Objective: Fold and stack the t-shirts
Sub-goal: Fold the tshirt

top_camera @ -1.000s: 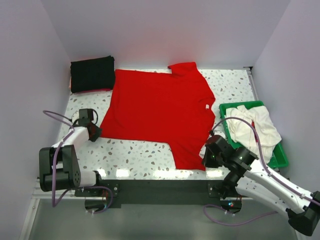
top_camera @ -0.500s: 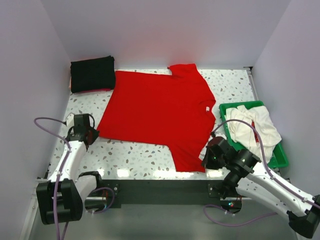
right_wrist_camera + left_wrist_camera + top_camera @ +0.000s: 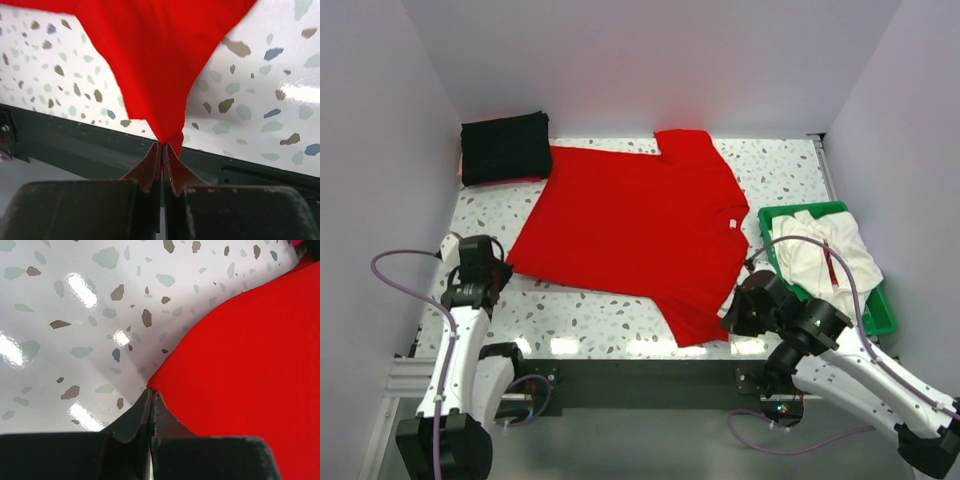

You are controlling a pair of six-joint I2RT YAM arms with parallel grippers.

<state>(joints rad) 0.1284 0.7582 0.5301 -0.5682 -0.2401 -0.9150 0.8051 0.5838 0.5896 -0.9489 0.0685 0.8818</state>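
The red t-shirt (image 3: 630,225) lies spread open across the middle of the speckled table (image 3: 600,308), set somewhat askew. Its hem faces the left side and its neck faces the right, where a small white neck label (image 3: 730,222) shows. One sleeve reaches the far edge of the table and the other points toward the near edge. The left tool (image 3: 151,392) has its two fingers pressed together on the near corner of the hem. In the left wrist view the red cloth fills the right half and bare table fills the rest. The right tool (image 3: 163,145) is clamped in the same way on the tip of the near sleeve. There the cloth narrows to a point between the closed fingers, above the dark strip (image 3: 75,145) that runs along the table's near edge. The black t-shirt (image 3: 505,147) sits folded into a thick rectangle in the far left corner, just beside the red shirt's hem. The whitish t-shirt (image 3: 825,262) lies crumpled in a green tray (image 3: 798,210) at the right side of the table, spilling over its rim, near the red shirt's neck but apart from it. A lilac cable (image 3: 400,280) loops beside the left arm, and another arcs over the tray from the right arm. Pale walls (image 3: 650,60) close in the table on three sides.
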